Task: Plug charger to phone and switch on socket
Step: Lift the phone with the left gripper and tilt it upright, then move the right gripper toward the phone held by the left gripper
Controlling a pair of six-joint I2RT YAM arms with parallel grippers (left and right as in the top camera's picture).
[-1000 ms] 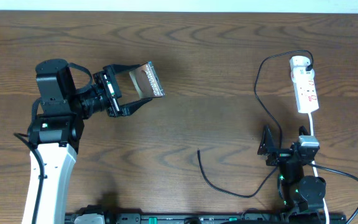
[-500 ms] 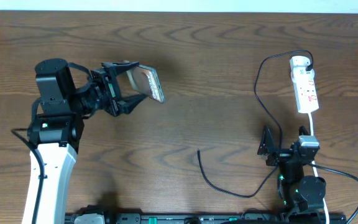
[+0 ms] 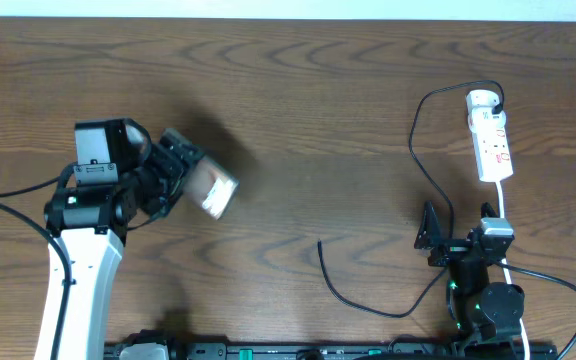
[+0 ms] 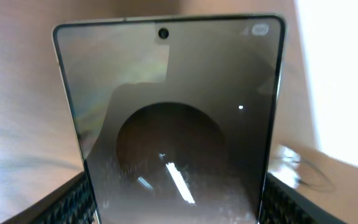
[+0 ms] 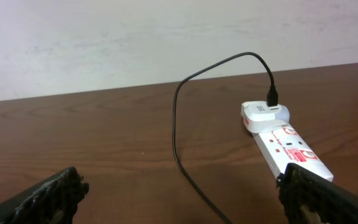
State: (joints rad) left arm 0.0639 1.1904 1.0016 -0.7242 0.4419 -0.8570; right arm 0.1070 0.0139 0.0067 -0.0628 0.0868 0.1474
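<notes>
My left gripper [image 3: 181, 172] is shut on the phone [image 3: 211, 190] and holds it off the table at the left; the overhead view is blurred there. In the left wrist view the phone's glossy dark screen [image 4: 173, 124] fills the frame between my fingers, front camera at the top. The white socket [image 3: 489, 137] lies at the far right, with the charger's plug in its far end. The thin black charger cable [image 3: 420, 150] loops down to its free tip [image 3: 320, 244] mid-table. My right gripper [image 3: 438, 236] is open and empty, low at the right, with the socket [image 5: 288, 144] and cable [image 5: 176, 124] ahead.
The socket's white cord [image 3: 503, 215] runs down towards the right arm's base [image 3: 488, 300]. The left arm's white link [image 3: 73, 290] stands at the lower left. A pale wall [image 5: 135, 37] rises behind the table's far edge.
My left gripper has swung the phone down and to the left, closer to the arm, and tilted it. The right arm, cable and socket have not moved.
</notes>
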